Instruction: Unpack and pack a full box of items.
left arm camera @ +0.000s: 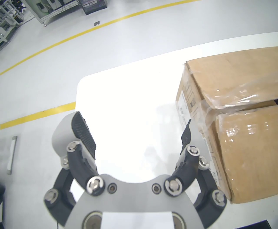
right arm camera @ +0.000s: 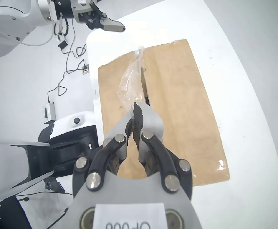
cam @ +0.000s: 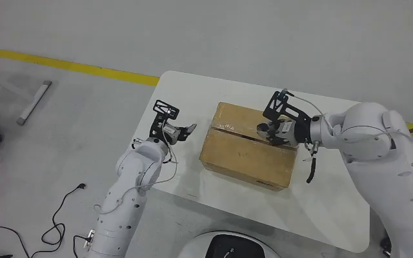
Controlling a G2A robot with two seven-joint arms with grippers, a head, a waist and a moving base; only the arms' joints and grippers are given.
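Cardboard box (cam: 248,145) sits mid table (cam: 187,97), flaps down, tape partly lifted off the seam. Right tool (right arm camera: 134,115) pinched shut on the loose clear tape (right arm camera: 130,86) above the seam. Left tool (left arm camera: 134,132) spread wide, empty, just beside the box end. Best peel, I'd say: pull low along the seam, steady, so the tape doesn't tear; left could brace the box.

Looks like a robotics lab or factory test hall to me: smooth grey floor (cam: 193,32), a yellow line (cam: 77,66) painted across it well beyond the left pincer (left arm camera: 133,122), metal equipment racks (left arm camera: 46,13) farther past that, and loose cables (right arm camera: 65,72) and a power box (right arm camera: 48,110) lying on the floor.
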